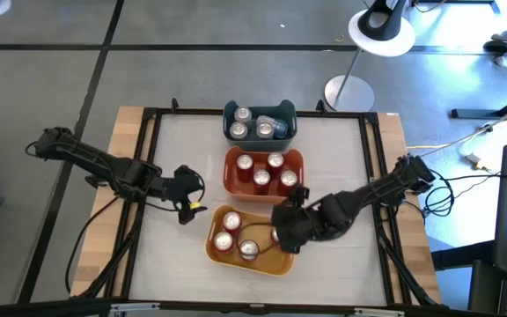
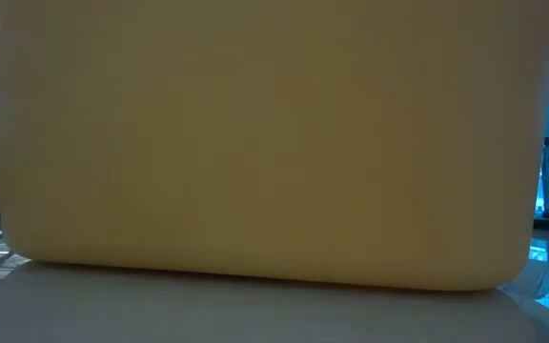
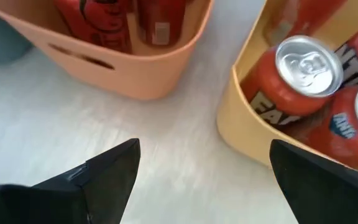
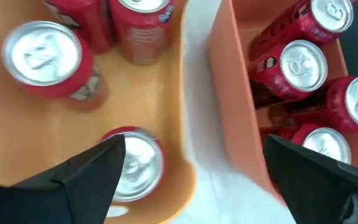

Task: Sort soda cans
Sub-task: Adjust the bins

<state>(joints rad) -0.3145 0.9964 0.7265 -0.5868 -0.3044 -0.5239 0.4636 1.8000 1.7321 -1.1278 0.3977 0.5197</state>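
Three bins stand in a row down the table's middle. The blue bin (image 1: 260, 123) at the far side holds silver cans. The orange bin (image 1: 264, 172) holds several red cans (image 4: 303, 65). The yellow bin (image 1: 245, 239) nearest the front holds red cans (image 3: 303, 68). My left gripper (image 1: 190, 201) (image 3: 204, 180) hovers open over bare table just left of the yellow bin. My right gripper (image 1: 282, 236) (image 4: 197, 174) hangs open above the yellow bin's right end, near the gap between it and the orange bin, with one red can (image 4: 135, 165) below its finger.
A black frame (image 1: 148, 158) runs round the white work surface. The yellow bin's wall (image 2: 274, 143) fills the low view. Bare table (image 1: 183, 141) lies left of the bins and at their right (image 1: 341, 158).
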